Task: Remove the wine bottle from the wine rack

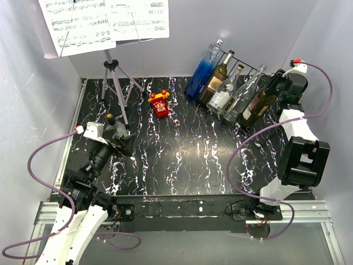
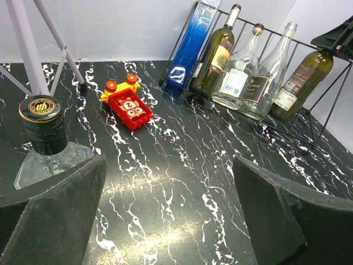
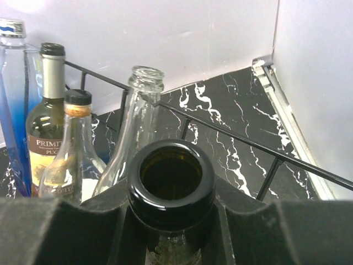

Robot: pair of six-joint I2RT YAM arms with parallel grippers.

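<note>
Table (image 1: 182, 160) scene with two arms. The right gripper (image 1: 277, 83) is closed around the neck of the open, dark wine bottle (image 3: 171, 212), its pads pressed against the glass just below the lip. This bottle (image 1: 259, 105) occupies the rightmost place on the rack (image 3: 237, 134), at the table's far right corner, and leans against the slanted back with its base low at the front. To its left in the rack stand two clear bottles (image 2: 259, 77), a labelled green bottle (image 2: 215, 58) and a blue bottle (image 2: 193, 44). The left gripper (image 2: 165, 221) is wide open and holds nothing; a capped clear bottle (image 2: 44, 127) stands just beside its left finger. A red toy (image 1: 159, 103) lies towards the back of the table, left of the middle, near a music stand (image 1: 113, 74).
</note>
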